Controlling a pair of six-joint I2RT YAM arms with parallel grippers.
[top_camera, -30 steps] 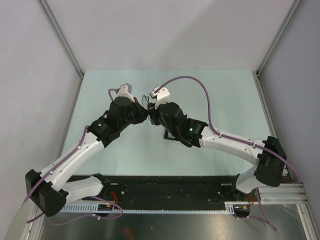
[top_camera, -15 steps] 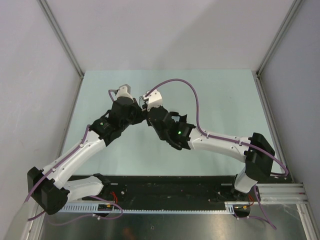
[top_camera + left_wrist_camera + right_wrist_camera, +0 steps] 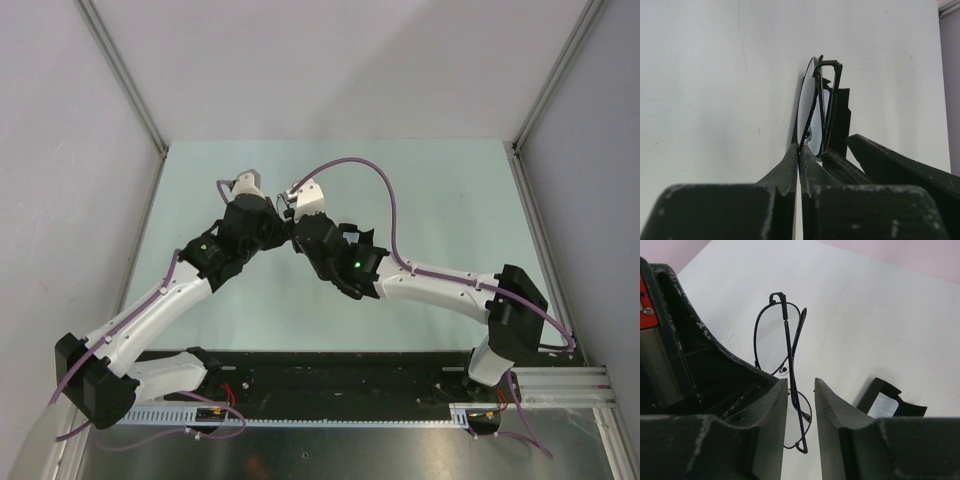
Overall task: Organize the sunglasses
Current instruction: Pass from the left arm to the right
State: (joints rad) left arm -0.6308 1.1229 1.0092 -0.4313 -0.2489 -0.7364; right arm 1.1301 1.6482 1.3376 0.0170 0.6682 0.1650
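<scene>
The sunglasses (image 3: 814, 102) are a thin dark wire pair held up above the pale table. My left gripper (image 3: 800, 149) is shut on the bridge between the lenses. In the right wrist view the sunglasses (image 3: 785, 347) hang with folded temple arms, and my right gripper (image 3: 801, 382) is open with its fingers on either side of the lower lens and temple, a clear gap to the right finger. In the top view both grippers, left (image 3: 280, 226) and right (image 3: 298, 232), meet at the table's middle and hide most of the glasses.
A black case (image 3: 888, 401) with something pale inside lies on the table just right of my right fingers. The left gripper's body (image 3: 695, 365) fills the left of the right wrist view. Grey walls stand close on both sides of the table (image 3: 450, 190).
My right arm has shifted a little left, closer to the left gripper, bringing its fingers around the sunglasses. The left gripper has kept its hold and barely moved.
</scene>
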